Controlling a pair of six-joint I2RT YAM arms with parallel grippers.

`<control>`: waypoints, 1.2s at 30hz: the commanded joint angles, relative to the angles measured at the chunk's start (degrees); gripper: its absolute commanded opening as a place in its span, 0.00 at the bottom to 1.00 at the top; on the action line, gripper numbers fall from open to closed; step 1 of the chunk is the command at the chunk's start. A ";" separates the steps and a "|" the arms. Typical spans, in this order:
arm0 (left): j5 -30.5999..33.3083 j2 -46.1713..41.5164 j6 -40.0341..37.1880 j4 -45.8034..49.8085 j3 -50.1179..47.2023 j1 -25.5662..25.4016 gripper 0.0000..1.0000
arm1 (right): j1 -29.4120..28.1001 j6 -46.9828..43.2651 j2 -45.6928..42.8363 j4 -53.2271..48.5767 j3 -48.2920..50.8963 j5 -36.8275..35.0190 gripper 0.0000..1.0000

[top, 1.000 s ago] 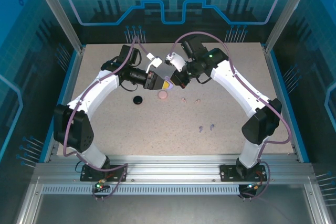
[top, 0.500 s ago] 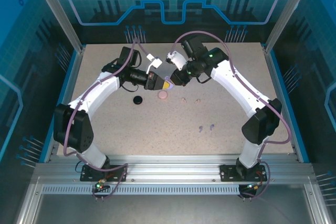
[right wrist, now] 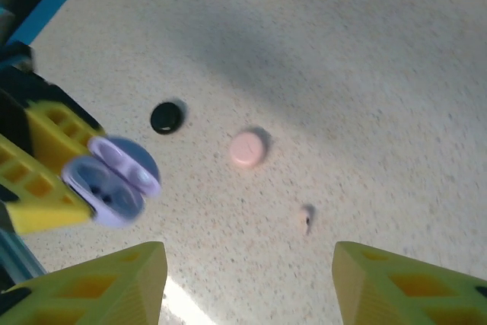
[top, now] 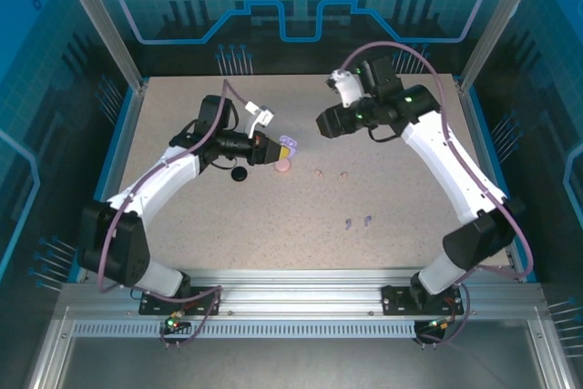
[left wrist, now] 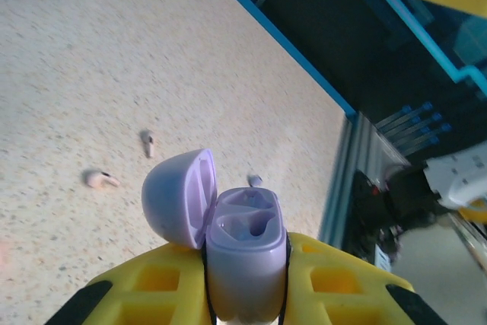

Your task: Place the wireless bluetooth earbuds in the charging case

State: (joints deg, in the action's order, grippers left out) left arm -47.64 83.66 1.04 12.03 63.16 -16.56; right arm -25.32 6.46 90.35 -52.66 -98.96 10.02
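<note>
My left gripper (top: 276, 148) (left wrist: 245, 255) is shut on the lilac charging case (top: 288, 146) (left wrist: 245, 243), held above the table. Its lid (left wrist: 179, 195) stands open and both wells look empty. The right gripper (top: 321, 125) (right wrist: 247, 287) hangs open and empty to the right of the case, apart from it. The case (right wrist: 114, 176) also appears at the left of the right wrist view. Two pale pink earbuds (top: 319, 173) (top: 342, 175) lie mid-table, one of them (right wrist: 307, 217) in front of the right gripper. Two lilac earbuds (top: 350, 222) (top: 369, 220) lie nearer the front.
A closed pink round case (top: 283, 167) (right wrist: 247, 148) sits on the table just below the held case. A black round case (top: 239, 174) (right wrist: 167, 117) lies to its left. Blue-edged walls (top: 118, 134) bound the table on both sides.
The right gripper has let go at the lilac case, opened, and drawn back to the right. The left gripper has barely moved, still holding the case.
</note>
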 commanded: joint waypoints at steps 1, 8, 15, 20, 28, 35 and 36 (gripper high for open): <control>6.85 -4.58 5.08 -14.51 -4.32 0.21 0.00 | 0.45 9.42 -2.45 0.69 7.06 -2.25 0.60; 18.02 -10.76 8.17 -26.55 -10.01 -0.22 0.00 | -0.09 19.98 -3.33 3.09 22.95 -7.69 0.60; 24.85 -14.97 8.74 -31.92 -11.90 -2.80 0.00 | -4.73 23.35 -1.81 4.45 32.28 -14.38 0.58; 28.28 -16.65 9.98 -33.70 -12.78 -4.23 0.00 | -8.39 26.26 -1.55 4.41 36.27 -18.01 0.57; 29.16 -16.41 10.56 -33.94 -13.71 -5.73 0.00 | -10.92 29.98 -1.98 6.62 41.72 -17.63 0.56; 28.94 -15.98 10.48 -34.10 -14.15 -6.90 0.00 | -12.15 33.05 0.41 10.58 44.69 -17.00 0.50; 28.92 -15.98 10.43 -33.86 -14.09 -7.00 0.00 | -12.45 33.47 0.86 11.00 44.88 -17.14 0.49</control>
State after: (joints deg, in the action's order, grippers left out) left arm -19.25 67.96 10.68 -19.84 49.65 -22.92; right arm -36.49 37.21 89.71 -43.97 -55.11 -7.05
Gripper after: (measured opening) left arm 0.218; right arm 0.497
